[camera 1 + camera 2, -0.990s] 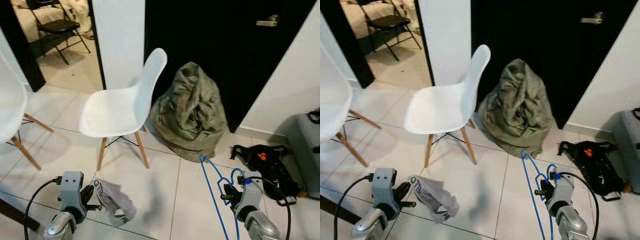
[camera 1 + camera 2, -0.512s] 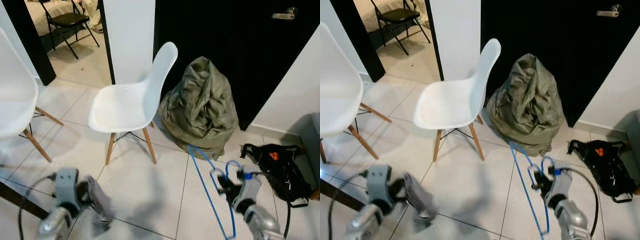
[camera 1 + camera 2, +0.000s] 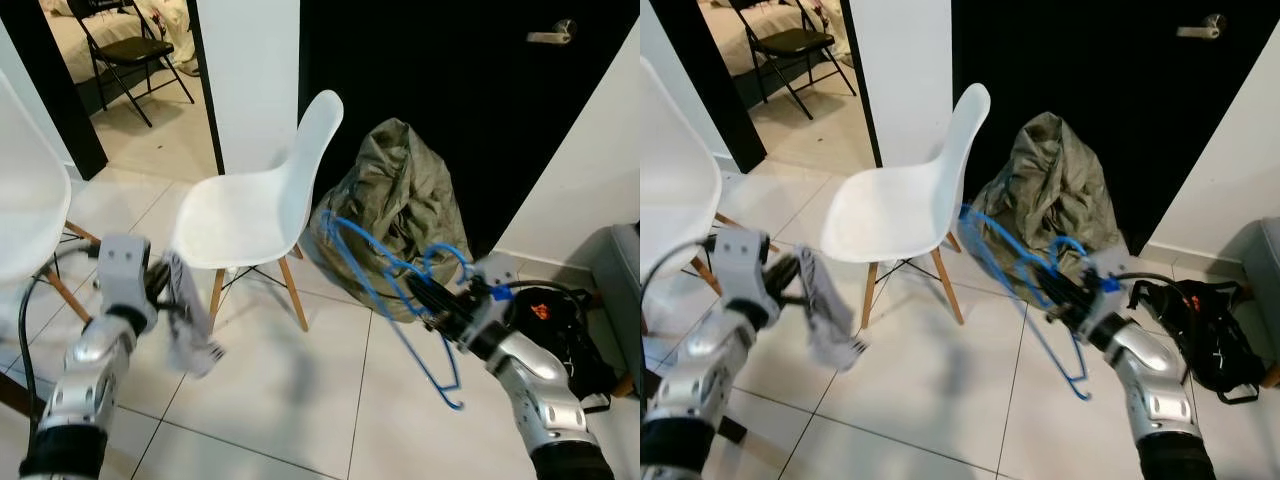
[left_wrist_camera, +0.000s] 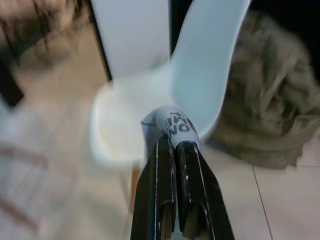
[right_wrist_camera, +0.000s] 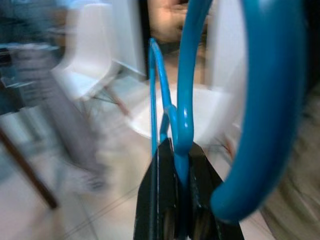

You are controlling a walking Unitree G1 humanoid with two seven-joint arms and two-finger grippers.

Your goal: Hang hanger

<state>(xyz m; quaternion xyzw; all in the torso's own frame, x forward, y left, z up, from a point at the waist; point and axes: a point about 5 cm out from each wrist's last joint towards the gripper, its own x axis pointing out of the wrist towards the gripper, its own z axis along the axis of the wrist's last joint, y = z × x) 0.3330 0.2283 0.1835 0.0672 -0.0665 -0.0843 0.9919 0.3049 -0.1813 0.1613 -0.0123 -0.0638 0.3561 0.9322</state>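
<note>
My right gripper (image 3: 432, 297) is shut on a blue wire hanger (image 3: 385, 280), held up in the air in front of the olive bag, with its frame reaching out to the left and down. In the right wrist view the blue hanger (image 5: 182, 100) runs up from between the black fingers (image 5: 157, 200). My left gripper (image 3: 165, 290) is shut on a grey cloth with dark lettering (image 3: 188, 320), which hangs off the floor beside the white chair. In the left wrist view the cloth (image 4: 175, 122) is pinched at the fingertips.
A white chair (image 3: 260, 205) stands straight ahead, with a crumpled olive bag (image 3: 400, 215) behind it against a black door (image 3: 450, 100). A black backpack (image 3: 560, 330) lies on the tiles at right. Another white chair (image 3: 25, 215) is at left, and a folding chair (image 3: 125, 45) in the far room.
Both arms have risen. The blue hanger has been lifted higher in the air. The grey cloth has come up higher.
</note>
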